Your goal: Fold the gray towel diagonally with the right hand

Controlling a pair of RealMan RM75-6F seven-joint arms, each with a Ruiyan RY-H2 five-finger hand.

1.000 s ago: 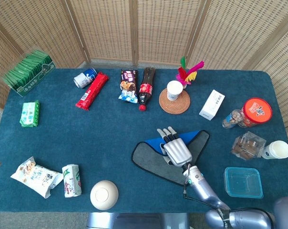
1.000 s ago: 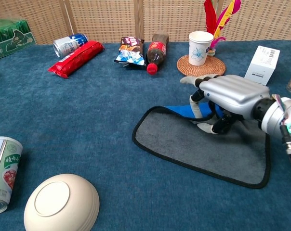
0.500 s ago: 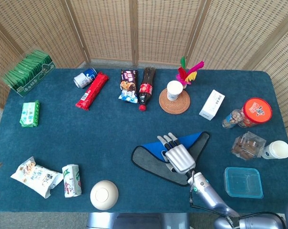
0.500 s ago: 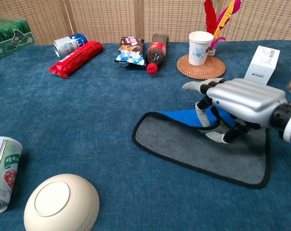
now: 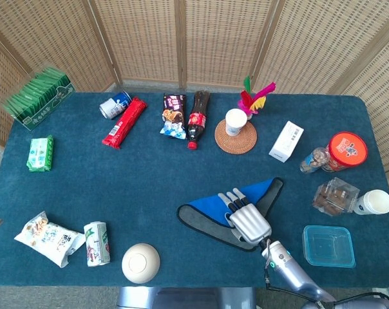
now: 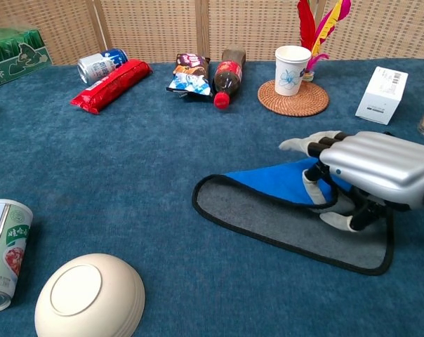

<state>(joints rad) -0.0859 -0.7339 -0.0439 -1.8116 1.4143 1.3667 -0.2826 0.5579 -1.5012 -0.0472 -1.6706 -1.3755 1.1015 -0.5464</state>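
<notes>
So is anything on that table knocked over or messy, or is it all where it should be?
A few things lie on their sides: the cola bottle, the blue can and the green can. The white bowl sits upside down. The gray towel looks rumpled only because the right hand holds its blue side mid-fold.

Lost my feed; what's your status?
Right hand pinching gray towel corner, blue underside showing. Fold unfinished. Left hand not in view. Nothing blocking.
</notes>
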